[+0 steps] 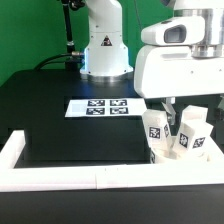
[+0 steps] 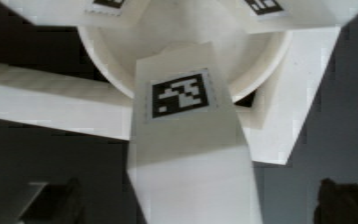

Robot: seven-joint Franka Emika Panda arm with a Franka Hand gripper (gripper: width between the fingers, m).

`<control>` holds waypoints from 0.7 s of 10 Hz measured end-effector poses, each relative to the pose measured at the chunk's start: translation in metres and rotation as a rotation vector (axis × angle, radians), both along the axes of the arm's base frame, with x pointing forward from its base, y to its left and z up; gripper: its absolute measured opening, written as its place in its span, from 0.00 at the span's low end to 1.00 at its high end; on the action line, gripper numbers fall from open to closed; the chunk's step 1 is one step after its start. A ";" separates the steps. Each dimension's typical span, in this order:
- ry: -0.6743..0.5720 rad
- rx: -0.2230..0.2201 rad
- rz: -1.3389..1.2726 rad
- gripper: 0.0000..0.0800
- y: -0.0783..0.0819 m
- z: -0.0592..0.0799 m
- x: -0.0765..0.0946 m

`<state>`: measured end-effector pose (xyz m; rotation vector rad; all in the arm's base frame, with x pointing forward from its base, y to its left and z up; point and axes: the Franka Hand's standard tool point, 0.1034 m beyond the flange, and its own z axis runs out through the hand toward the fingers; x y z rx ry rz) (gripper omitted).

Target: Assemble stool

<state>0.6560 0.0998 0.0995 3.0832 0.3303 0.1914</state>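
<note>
The round white seat (image 1: 180,152) lies at the exterior view's right, against the border rail. Tagged white legs (image 1: 155,127) (image 1: 192,126) stand up from it. My gripper (image 1: 173,112) hangs just above them, its fingers reaching down between the legs. In the wrist view one leg (image 2: 185,110) with a square tag runs down the middle over the seat's rim (image 2: 114,60). It passes between my dark fingertips (image 2: 55,200), with a gap on each side. My gripper (image 2: 194,205) is open around this leg. Two more tags show at the frame's far edge.
The white border rail (image 1: 60,178) runs along the table's front and up the exterior view's left. The marker board (image 1: 103,106) lies in the middle. The robot's base (image 1: 103,50) stands at the back.
</note>
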 end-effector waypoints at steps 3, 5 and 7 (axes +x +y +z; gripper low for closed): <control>0.032 -0.027 0.078 0.81 -0.005 -0.006 0.001; 0.041 -0.026 0.052 0.81 0.000 -0.017 0.001; 0.052 -0.030 0.042 0.81 -0.009 -0.024 -0.001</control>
